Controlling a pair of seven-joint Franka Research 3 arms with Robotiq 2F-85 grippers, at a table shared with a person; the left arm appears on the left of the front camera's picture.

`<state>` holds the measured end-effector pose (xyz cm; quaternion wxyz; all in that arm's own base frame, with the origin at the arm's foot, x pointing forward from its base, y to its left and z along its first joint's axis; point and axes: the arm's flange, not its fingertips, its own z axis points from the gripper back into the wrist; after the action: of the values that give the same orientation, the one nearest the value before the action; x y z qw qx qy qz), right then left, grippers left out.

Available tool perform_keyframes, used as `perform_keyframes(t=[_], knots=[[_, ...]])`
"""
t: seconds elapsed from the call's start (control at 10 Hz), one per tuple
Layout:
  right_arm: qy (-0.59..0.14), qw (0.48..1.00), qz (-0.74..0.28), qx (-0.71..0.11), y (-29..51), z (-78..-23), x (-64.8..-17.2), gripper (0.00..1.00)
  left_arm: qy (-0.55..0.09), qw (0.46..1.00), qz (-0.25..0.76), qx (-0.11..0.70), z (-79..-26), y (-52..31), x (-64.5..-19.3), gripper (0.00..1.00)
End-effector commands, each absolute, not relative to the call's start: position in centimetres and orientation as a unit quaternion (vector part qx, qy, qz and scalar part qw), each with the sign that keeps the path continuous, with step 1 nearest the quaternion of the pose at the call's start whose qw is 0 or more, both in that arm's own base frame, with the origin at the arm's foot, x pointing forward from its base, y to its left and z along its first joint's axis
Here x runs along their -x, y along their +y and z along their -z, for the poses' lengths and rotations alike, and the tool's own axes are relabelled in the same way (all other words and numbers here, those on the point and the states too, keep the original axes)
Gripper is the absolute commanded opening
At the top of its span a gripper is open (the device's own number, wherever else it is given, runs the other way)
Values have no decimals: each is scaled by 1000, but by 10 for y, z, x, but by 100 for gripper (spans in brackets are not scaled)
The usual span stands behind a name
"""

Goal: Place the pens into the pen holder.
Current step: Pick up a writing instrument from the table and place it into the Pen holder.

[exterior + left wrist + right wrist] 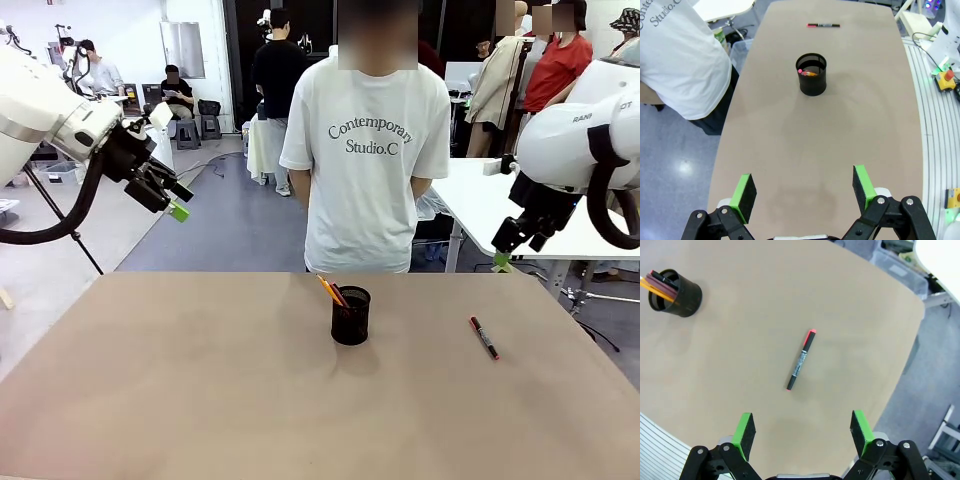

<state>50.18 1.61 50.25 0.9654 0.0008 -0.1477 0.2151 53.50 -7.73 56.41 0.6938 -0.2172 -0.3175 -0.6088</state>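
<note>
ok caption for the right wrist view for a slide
Open right pincer above the marker pen lying on the table; pen holder already holds three pens.

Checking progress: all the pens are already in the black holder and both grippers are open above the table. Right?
Not quite. The pencil, pink pen and black pen stand in the pen holder, but the marker lies on the table, as the front view shows. Both grippers are open.

Empty, wide-spread left claw [802,192] above table [870,125]; pen holder [812,75] (pencil [810,73] inside), marker pen [823,25] beyond.
</note>
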Motion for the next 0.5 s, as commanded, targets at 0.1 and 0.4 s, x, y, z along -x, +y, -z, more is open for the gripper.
perform_keyframes(t=[0.1, 0.4], knots=[[-124, 982, -144, 14, 30, -500, -507, 100, -311, 698, 607, 219, -569, -78, -534, 100], [-61, 995, -74, 5, 61, -451, -551, 100, -311, 698, 607, 219, -569, -78, -534, 100]])
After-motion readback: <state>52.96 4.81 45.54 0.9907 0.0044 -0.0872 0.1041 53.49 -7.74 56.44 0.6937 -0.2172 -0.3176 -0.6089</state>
